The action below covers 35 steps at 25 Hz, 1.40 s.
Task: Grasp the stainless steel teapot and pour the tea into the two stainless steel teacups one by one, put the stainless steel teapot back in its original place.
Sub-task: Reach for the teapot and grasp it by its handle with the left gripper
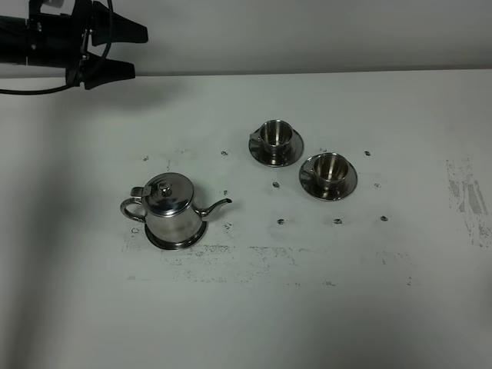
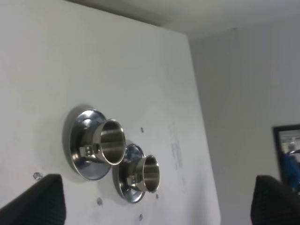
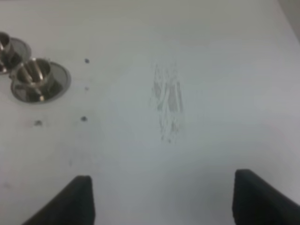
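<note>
The stainless steel teapot stands upright on its round steel coaster, the original place, left of the table's middle, with its spout pointing right. The tea is hidden. The two stainless steel teacups sit on saucers to the right, and the left wrist view shows the teacups too. My left gripper hangs open at the far left back, well away from the teapot. My right gripper is open over bare table, with both teacups off to its side.
A scuffed patch marks the white table near its right edge, and it shows as streaks in the right wrist view. Small dark dots lie scattered around the cups. The table's far edge meets a pale wall.
</note>
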### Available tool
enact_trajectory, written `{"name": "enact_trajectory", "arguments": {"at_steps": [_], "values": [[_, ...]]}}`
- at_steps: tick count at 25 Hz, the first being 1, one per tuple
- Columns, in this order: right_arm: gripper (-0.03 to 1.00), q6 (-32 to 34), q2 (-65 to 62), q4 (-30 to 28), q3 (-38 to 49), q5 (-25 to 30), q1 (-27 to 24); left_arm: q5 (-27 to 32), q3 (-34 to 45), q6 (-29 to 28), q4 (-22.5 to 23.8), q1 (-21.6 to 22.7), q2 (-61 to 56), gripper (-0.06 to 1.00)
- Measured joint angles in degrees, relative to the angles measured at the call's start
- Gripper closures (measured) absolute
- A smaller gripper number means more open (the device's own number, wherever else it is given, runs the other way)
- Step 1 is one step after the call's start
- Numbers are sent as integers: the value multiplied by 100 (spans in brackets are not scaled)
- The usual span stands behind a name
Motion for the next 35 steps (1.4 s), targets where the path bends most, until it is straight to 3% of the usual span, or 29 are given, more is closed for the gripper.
{"name": "enact_trajectory", "arguments": {"at_steps": [6,18,25,35], "values": [[38,58,-319,-57,353,313,44,0,0,-53,69,53,-311,18],[38,544,-943,-981,394,525,1009,0,0,-210,69,60,-494,18],[38,615,-999,-1000,455,483,1031,0,0,-216,73,60,-786,18],[38,707,-1005,-1071,475,479,1468,0,-2,-329,73,60,-824,18]]}}
